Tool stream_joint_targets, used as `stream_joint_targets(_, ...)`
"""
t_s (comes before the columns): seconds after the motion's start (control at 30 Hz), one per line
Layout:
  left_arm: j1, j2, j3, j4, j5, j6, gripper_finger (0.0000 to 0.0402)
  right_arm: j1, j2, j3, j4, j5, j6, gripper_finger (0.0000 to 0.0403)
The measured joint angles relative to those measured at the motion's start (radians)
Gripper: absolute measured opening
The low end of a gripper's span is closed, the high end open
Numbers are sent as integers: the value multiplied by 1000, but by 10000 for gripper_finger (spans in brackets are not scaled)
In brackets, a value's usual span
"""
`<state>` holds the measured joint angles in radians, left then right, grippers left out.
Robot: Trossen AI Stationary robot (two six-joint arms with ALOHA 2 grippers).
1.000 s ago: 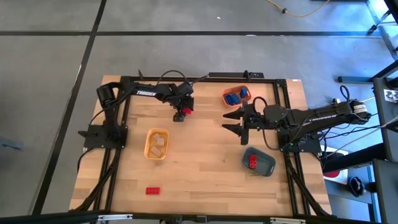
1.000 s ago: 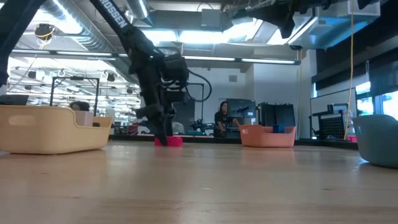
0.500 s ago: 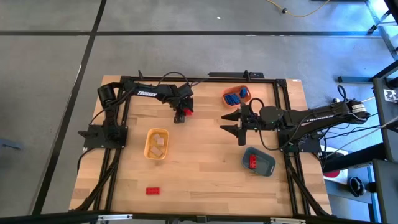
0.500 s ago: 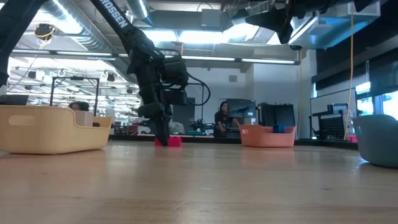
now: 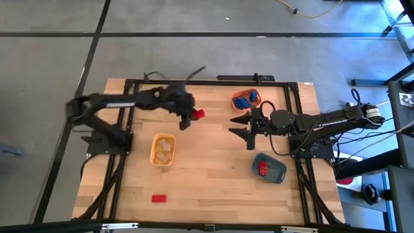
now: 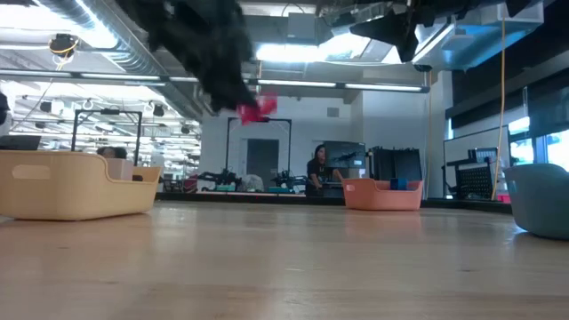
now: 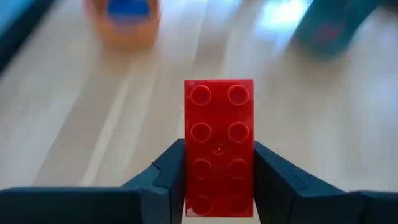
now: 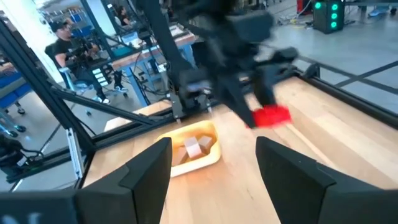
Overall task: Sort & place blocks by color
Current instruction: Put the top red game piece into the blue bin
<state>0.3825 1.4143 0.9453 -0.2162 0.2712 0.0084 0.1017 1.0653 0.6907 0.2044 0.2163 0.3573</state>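
My left gripper (image 5: pixel 189 116) is shut on a red block (image 5: pixel 198 114), which hangs high above the table at the far middle, as the low view shows (image 6: pixel 258 108). My right gripper (image 5: pixel 242 129) stands open right of centre, with nothing between its fingers (image 8: pixel 214 180). A second red block (image 5: pixel 158 198) lies flat on the table at the near left. Another red block (image 5: pixel 263 168) lies in the slate-blue tray (image 5: pixel 279 173). Blue blocks fill the orange tray (image 5: pixel 237 100), and beige blocks (image 5: pixel 165 149) lie in the yellow tray (image 5: pixel 155 155). My left gripper pinches the red block's two long sides (image 7: pixel 186 180) between its two fingers (image 7: pixel 163 174), at the end nearest the wrist. The fingers come from the table's left and lie along the block. The block's studded top faces the wrist camera, its free end (image 7: pixel 219 93) sticks out past the fingertips, and it is clear of the table.
The orange tray stands at the far right, the slate-blue tray at the near right, the yellow tray left of centre. Bare wood lies in the middle and along the near edge. A black frame (image 5: pixel 213 82) runs round the table. People are in the room beyond.
My left gripper has risen from the table with the red block, which has gone from lying on the wood to hanging clear, high above it. The left arm has swung and stretched out more level over the table's left side.
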Motion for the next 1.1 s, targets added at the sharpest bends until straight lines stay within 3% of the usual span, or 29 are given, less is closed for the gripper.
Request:
stream_joint_targets(0.17,-140,-237,-228,397,-119,-262,126,-1,0,0,29,0,1,236)
stream_joint_targets(0.33,-313,-352,-387,679,-298,-397,126,-2,0,0,45,0,-2,236)
stream_joint_targets(0.43,-393,-367,-408,699,-407,-394,126,-2,0,0,48,0,-2,236)
stream_joint_targets(0.57,-431,-362,-407,704,-462,-392,126,-2,0,0,48,0,0,236)
stream_joint_targets(1.1,-432,-358,-406,752,-444,-392,126,-2,24,0,73,-17,59,236)
